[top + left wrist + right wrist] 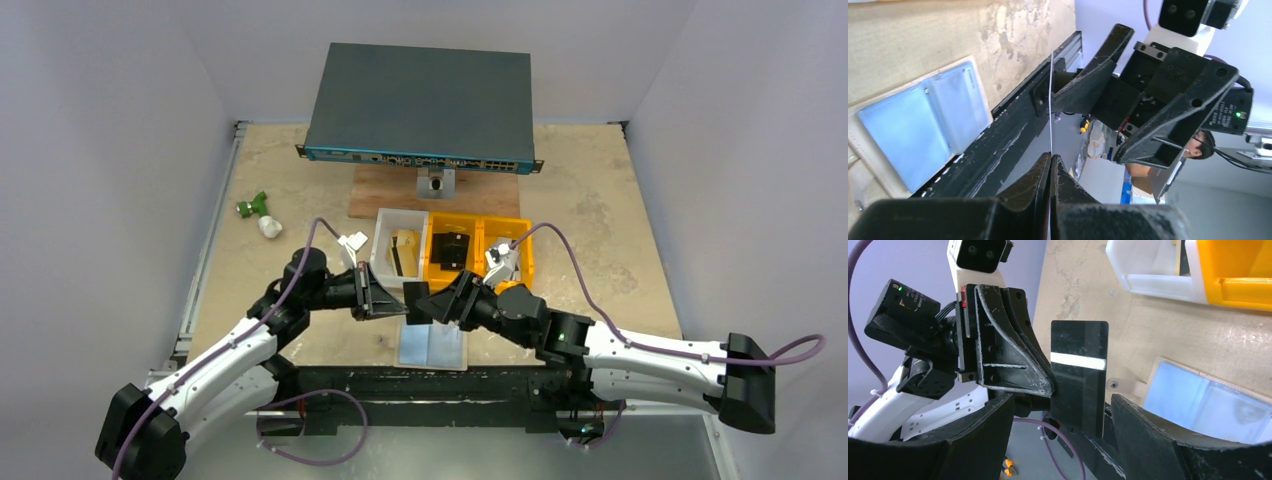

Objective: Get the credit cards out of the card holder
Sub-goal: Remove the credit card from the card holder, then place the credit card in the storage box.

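Top view, left to right. Green-and-white part [256, 212] lies on the table [600, 210] at far left, well apart from the rest. Left gripper [398, 300] reaches in toward centre, meeting the right gripper [425, 303] nose to nose, both raised over the near edge. Behind them is a row of bins: a white bin [400, 213] with a tan card-like piece in it, then two yellow bins [455, 222], the nearer with a black block [452, 248] inside. Farther back, a board [390, 203] and a grey switch [420, 100].

Card holder [432, 345] lies open and flat, pale blue face up, at the near table edge just below the two grippers and between the arms. Neither gripper touches it.

Left wrist: own jaws pressed together on a card [1051, 110], seen edge-on as a thin pale line rising from the fingertips. Holder visible at left on the table, both panels spread. Right gripper faces in from the right, jaws wide.

Right wrist: the card shows its face, black with one white stripe, upright, pinched at its left edge by the left gripper. Own jaws are apart, one either side of the card's lower part, not closed on it. Whether the right-hand finger touches the card's edge, cannot tell.
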Robot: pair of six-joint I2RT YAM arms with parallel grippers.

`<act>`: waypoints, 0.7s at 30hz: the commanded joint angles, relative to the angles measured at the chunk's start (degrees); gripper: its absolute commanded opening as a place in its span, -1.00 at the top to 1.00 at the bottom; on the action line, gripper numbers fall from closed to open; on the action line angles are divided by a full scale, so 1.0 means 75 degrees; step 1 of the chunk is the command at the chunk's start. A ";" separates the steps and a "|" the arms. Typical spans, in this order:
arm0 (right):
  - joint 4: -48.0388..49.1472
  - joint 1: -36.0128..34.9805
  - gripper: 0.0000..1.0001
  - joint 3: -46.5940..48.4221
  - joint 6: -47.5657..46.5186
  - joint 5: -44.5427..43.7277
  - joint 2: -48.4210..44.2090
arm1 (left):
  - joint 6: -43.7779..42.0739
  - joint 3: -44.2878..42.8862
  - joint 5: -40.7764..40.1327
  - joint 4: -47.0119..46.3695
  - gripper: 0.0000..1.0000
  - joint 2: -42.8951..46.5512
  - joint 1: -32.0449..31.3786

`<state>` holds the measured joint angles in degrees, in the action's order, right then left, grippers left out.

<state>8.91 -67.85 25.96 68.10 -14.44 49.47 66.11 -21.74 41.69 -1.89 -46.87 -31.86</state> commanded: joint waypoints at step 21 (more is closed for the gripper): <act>0.1247 0.0614 1.00 -0.0081 0.0058 0.1466 0.0632 | 0.0377 0.0021 0.0878 -0.1219 1.00 0.0026 0.0180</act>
<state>15.55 -63.51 25.26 68.47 -6.15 54.22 69.38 -20.73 45.56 -7.90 -46.83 -29.87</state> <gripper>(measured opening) 0.060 0.004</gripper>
